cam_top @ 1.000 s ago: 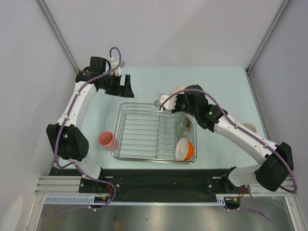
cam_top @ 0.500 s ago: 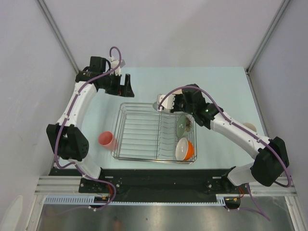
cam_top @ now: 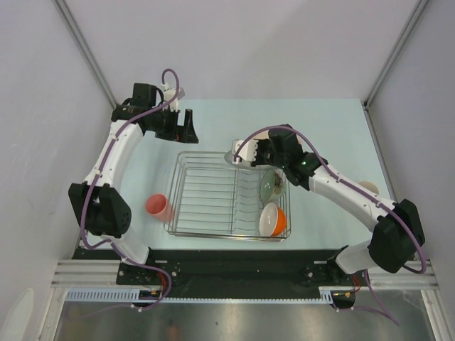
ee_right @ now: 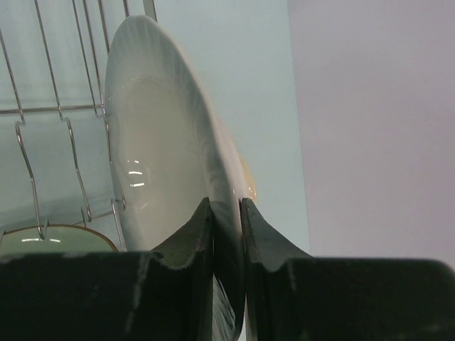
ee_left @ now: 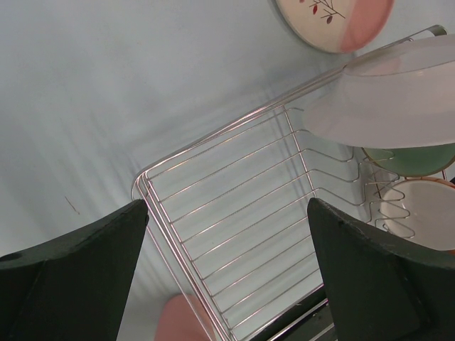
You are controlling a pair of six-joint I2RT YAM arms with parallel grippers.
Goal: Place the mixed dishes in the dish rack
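Note:
The silver wire dish rack stands mid-table. A pale green bowl and an orange bowl with white inside stand in its right end. My right gripper is shut on the rim of a white plate, held on edge over the rack's far right corner. The plate also shows in the left wrist view. A coral-pink cup stands on the table left of the rack. My left gripper is open and empty above the table beyond the rack's far left corner.
A round plate with a twig pattern and pink edge lies on the table beyond the rack. A pale round dish sits at the right, partly behind the right arm. Grey walls close in the table on three sides.
My right arm has moved slightly down with the plate. The left arm has not moved.

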